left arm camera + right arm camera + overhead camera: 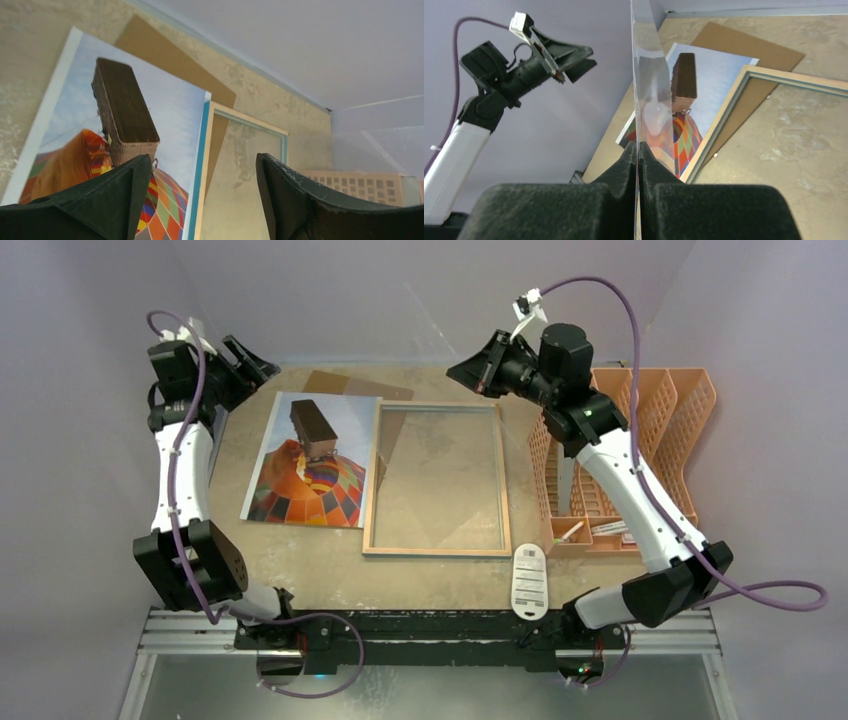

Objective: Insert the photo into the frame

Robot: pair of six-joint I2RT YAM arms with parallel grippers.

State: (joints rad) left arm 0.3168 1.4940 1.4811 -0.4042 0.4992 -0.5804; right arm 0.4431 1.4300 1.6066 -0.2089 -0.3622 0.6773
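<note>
Unfinished: photo (310, 470) lies centre-left beside the frame (437, 550), not in it; right gripper (638, 149) clamps the pane (645, 75), left gripper (202, 161) gapes empty.

The balloon photo (310, 462) lies face up just left of the flat, wood-side-up frame (437, 550).

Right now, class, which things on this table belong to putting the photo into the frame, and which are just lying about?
Belong to the job: photo; frame; clear pane, held in the right gripper, jaws shut; brown backing board.
Lying about: orange rack; pens in it; white labelled tag.
</note>
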